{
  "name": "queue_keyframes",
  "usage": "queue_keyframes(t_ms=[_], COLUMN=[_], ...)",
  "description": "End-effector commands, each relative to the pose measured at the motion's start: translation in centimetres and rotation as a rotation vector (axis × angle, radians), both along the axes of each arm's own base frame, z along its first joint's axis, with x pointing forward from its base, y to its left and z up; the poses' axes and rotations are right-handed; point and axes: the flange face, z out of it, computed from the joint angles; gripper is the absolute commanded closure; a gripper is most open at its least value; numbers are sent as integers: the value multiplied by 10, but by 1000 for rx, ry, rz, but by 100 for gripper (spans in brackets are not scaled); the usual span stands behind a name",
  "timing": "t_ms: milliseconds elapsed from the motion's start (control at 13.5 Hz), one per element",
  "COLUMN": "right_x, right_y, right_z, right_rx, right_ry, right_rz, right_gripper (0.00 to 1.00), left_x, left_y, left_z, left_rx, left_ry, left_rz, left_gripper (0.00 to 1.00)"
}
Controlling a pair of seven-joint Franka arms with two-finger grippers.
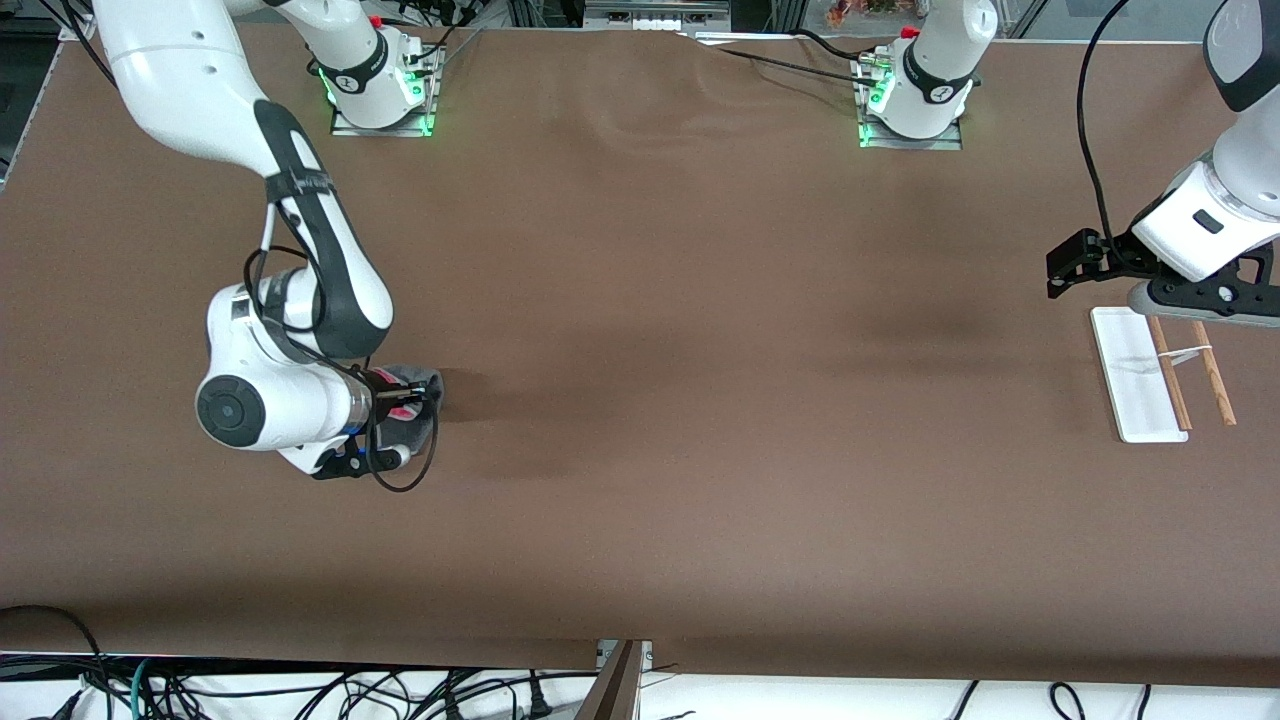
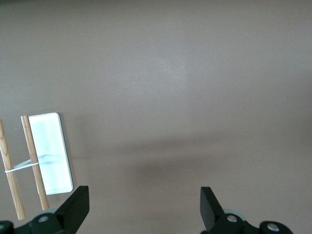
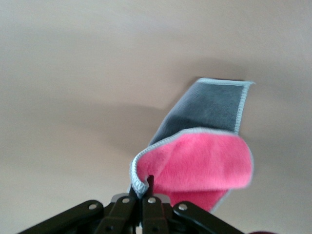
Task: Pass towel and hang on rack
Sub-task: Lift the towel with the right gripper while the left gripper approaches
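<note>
Right wrist view: the right claw (image 3: 141,195) is pinching shut the pale-stitched edge of the dark grey and pink-red cloth towel (image 3: 204,146), which is hanging from it. The left claw (image 2: 144,207) is hovering wide open, empty, beside the white-based, wooden-rod rack (image 2: 46,151); bare brown desk (image 1: 700,350) is lying between them.

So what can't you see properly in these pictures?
- Front view: most of the towel is hidden under the right arm's wrist, and so is the right pincer.
- Front view: the rack is partly covered by the left pincer at its top end.
- Left wrist view: the top end of one of the rack's rods is slightly cut off by the picture's edge.
</note>
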Motion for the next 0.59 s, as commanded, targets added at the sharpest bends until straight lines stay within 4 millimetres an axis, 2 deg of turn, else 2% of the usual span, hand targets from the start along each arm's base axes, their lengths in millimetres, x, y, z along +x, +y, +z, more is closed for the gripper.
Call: queue_keyframes(t_ms=[0, 223, 520], right_x=[4, -4, -23], right_y=[33, 77, 139], right_z=[48, 74, 97], right_rx=[57, 123, 231], right_ry=[-33, -70, -123], right_rz=[36, 101, 178], right_gripper=[100, 100, 100], left_x=[4, 4, 4], left_y=[4, 4, 9], left_z=[4, 4, 4], left_rx=[17, 17, 17], left_ry=[7, 7, 8], left_rz=[-13, -14, -10], left_gripper=[0, 0, 0])
